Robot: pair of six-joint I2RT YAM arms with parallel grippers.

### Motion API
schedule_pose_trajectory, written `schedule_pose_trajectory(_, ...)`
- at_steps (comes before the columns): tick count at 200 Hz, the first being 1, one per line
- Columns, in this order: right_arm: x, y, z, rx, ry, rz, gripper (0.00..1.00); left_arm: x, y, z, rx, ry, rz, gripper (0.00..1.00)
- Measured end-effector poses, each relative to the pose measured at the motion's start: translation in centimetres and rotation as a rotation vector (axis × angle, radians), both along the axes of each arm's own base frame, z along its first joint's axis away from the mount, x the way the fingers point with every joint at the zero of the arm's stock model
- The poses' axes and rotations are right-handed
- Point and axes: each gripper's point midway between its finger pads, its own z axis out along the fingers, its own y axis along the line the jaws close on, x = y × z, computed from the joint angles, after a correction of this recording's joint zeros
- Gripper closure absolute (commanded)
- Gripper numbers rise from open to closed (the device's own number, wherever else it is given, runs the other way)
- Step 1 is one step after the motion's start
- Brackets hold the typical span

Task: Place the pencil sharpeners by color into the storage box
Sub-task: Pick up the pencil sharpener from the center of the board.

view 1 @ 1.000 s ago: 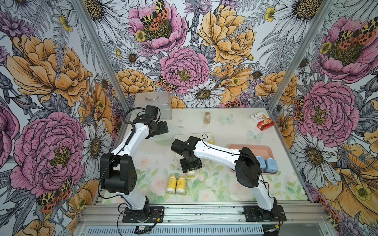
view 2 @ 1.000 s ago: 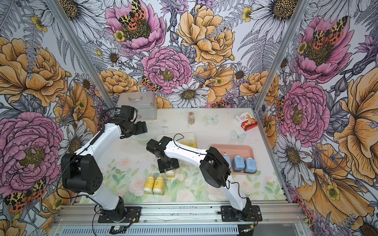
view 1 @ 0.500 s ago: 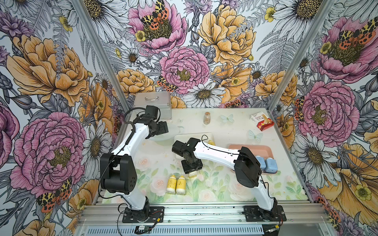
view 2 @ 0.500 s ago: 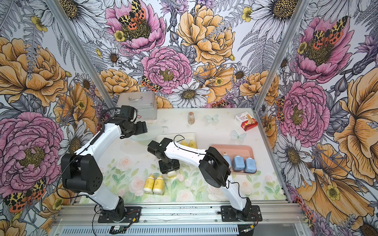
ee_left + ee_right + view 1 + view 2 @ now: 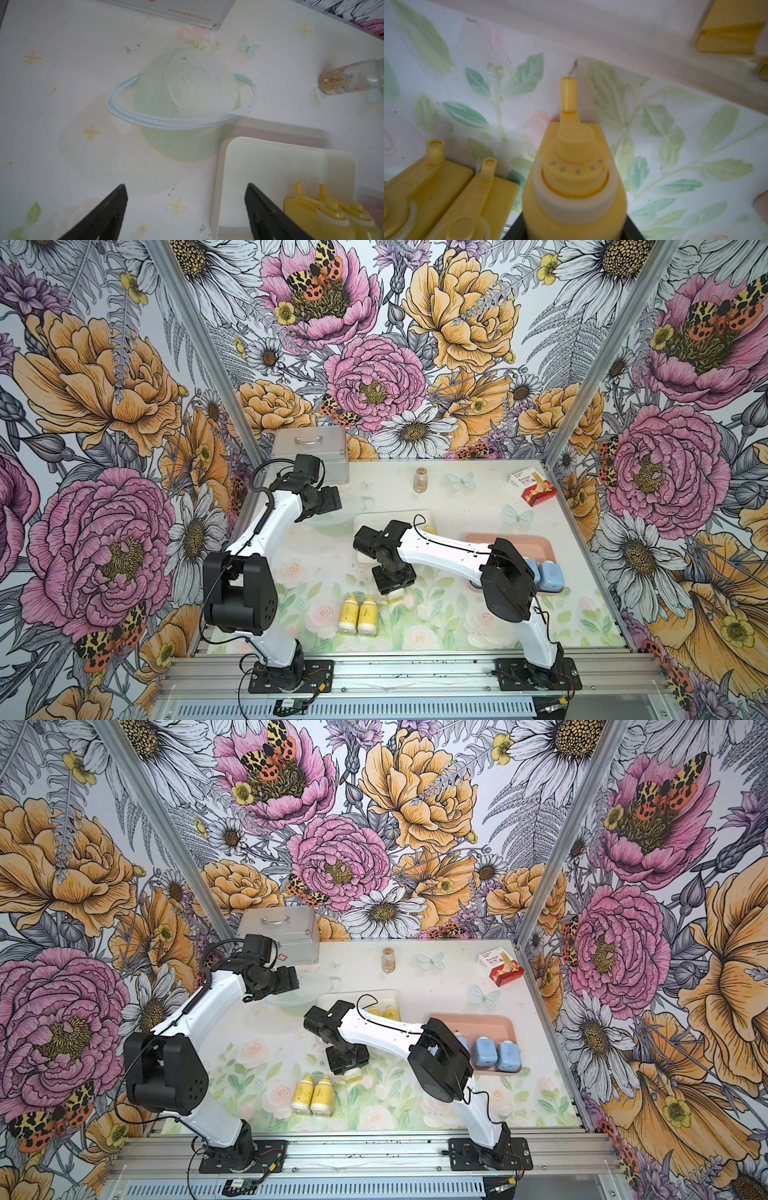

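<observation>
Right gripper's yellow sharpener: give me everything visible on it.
The yellow sharpener is glossy plastic, bottle-like: rounded body, white collar, dotted yellow cap, a flat backing ending in a thin tube. It sits between the right gripper's jaws, over the floral mat, near two other yellow sharpeners lying there. Lifted or not: cannot tell.

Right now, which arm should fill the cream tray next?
Right. The right gripper clamps a yellow pencil sharpener beside the cream tray; the left gripper is open and empty.
</observation>
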Motion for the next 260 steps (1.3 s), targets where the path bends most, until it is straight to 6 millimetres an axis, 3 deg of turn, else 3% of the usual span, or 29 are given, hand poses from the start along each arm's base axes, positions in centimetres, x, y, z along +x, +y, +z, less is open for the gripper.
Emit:
schedule_pose_trajectory(140,-0.4,-1.1,4.4,0.026,-0.021,0.086,0.57,0.0,0.0,-0.1,-0.001,0.001,0.003,0.11)
schedule_pose_trajectory(222,1.9,0.4,10.0,0.132,-0.103,0.117,0.57,0.0,0.0,-0.1,-0.001,0.000,0.003,0.11)
schedule_pose_trajectory(260,3.3,0.9,10.3,0.142,-0.121,0.103,0.57,0.0,0.0,-0.1,-0.001,0.001,0.003,0.11)
